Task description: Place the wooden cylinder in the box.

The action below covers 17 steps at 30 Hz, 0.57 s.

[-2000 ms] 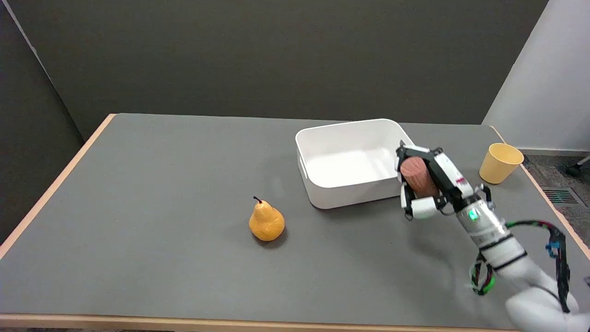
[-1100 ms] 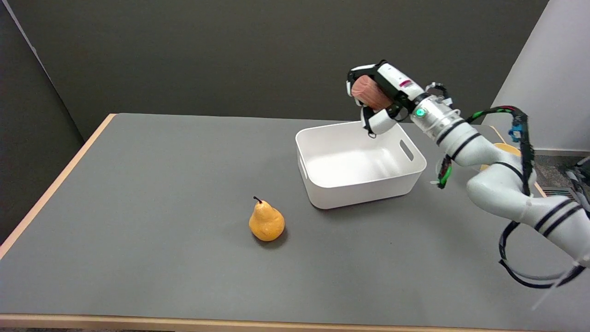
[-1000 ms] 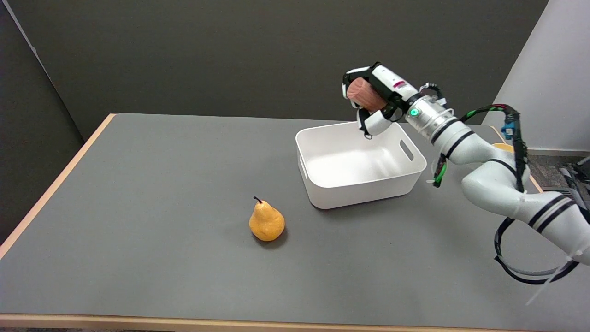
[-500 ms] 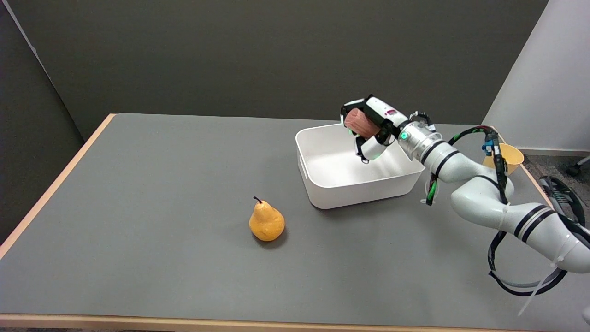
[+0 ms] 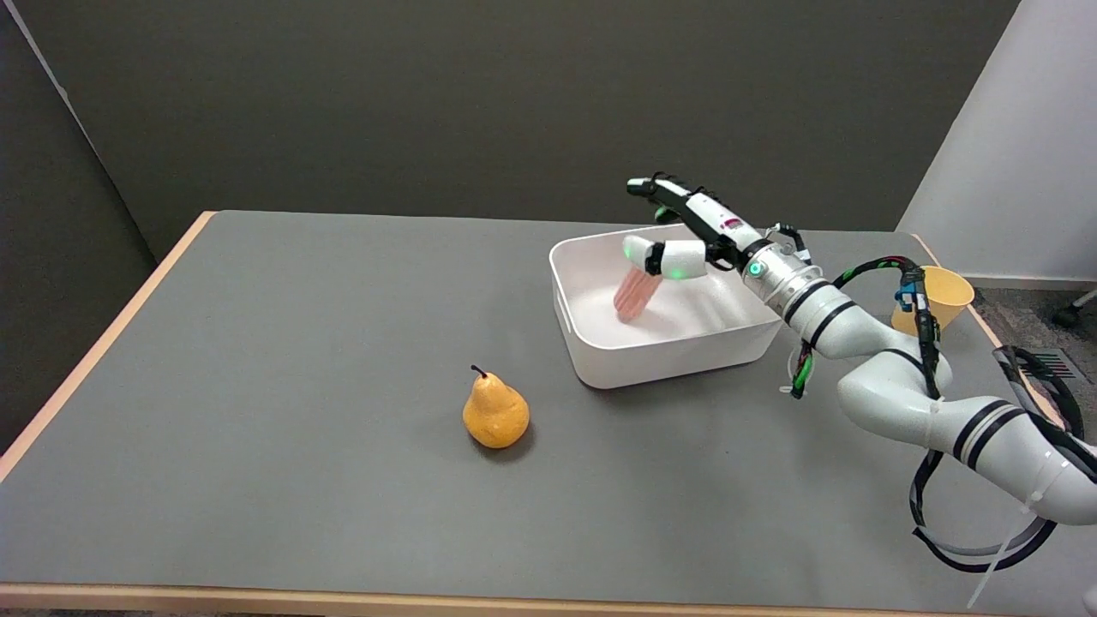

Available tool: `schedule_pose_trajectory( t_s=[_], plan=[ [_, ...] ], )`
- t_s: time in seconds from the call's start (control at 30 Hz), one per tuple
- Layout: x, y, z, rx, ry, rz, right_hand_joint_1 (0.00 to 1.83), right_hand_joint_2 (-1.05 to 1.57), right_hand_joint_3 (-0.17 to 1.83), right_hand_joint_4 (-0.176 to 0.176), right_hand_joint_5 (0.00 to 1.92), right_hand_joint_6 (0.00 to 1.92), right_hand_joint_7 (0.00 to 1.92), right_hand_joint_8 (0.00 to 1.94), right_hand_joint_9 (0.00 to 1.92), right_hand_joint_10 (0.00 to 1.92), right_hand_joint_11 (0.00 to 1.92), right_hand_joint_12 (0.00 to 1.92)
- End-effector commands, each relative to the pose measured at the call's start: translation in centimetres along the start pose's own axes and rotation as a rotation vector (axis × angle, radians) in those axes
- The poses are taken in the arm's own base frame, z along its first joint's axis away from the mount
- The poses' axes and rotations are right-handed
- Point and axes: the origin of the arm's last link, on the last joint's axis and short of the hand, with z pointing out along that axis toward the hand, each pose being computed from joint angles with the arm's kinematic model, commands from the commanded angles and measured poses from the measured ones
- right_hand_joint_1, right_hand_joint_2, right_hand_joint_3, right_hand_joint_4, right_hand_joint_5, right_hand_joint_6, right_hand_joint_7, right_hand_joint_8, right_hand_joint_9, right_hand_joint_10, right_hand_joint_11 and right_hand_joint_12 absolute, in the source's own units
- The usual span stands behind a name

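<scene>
One wooden cylinder [image 5: 637,295], motion-blurred, tilted inside white box [image 5: 600,360]. Right hand [image 5: 686,236] above box, fingers [image 5: 638,186] spread, released, grasping nothing. Pear [image 5: 495,410] left of box on counter [image 5: 283,360].

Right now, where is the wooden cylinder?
In the head view, the wooden cylinder is inside the white box, tilted and blurred, just below the right hand.
</scene>
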Motion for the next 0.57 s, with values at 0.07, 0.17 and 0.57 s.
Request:
schedule_pose_trajectory(
  t_s=[0.07,0.17,0.57],
  plan=[
    [1.3,-1.9,-1.2,0.148,0.122,0.037,0.37,0.6,0.86,-0.005,0.06,0.29,0.0,0.0,0.0,0.12,0.0,0.95],
    [2.4,-2.4,-1.9,0.175,0.172,0.048,0.34,0.55,0.89,-0.017,0.04,0.27,0.0,0.0,0.0,0.06,0.0,0.89],
    [4.7,0.0,-9.0,0.241,0.515,0.322,0.25,0.57,0.87,-0.028,0.04,0.19,0.0,0.0,0.0,0.0,0.0,0.85]
  ],
)
